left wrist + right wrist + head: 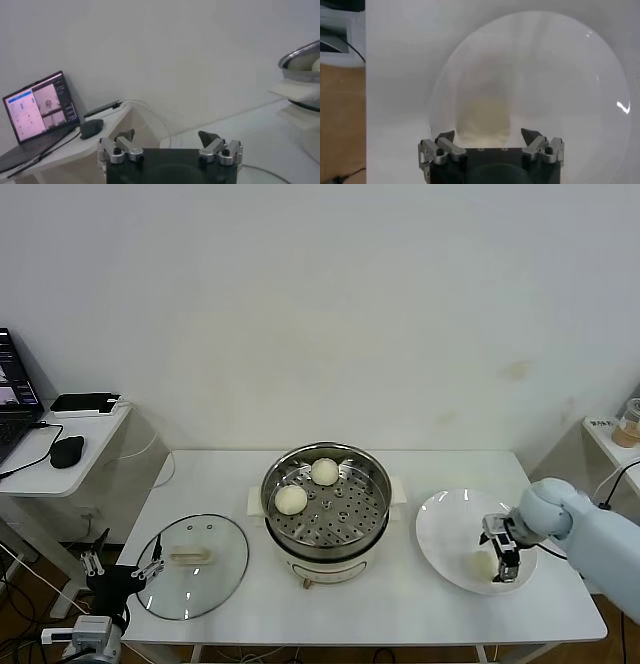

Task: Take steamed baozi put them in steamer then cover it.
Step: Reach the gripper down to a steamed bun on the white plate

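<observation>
Steamer (326,509) sits mid-table, uncovered, with two buns on its perforated tray: one (324,471) toward the far wall, one (291,499) nearer the side where the lid lies. Glass lid (192,564) lies flat on the table on the robot's left of the steamer, handle up, apart from the pot. White plate (450,534) lies on the robot's right of the steamer. Right gripper (503,561) is down over the plate, fingers spread wide on either side of a third bun (485,117), not gripping it. Left gripper (170,142) hangs off the table's near-left corner, beside the lid, fingers wide apart and empty. Laptop (40,107) and mouse (91,128) sit on a side desk beyond the lid.
</observation>
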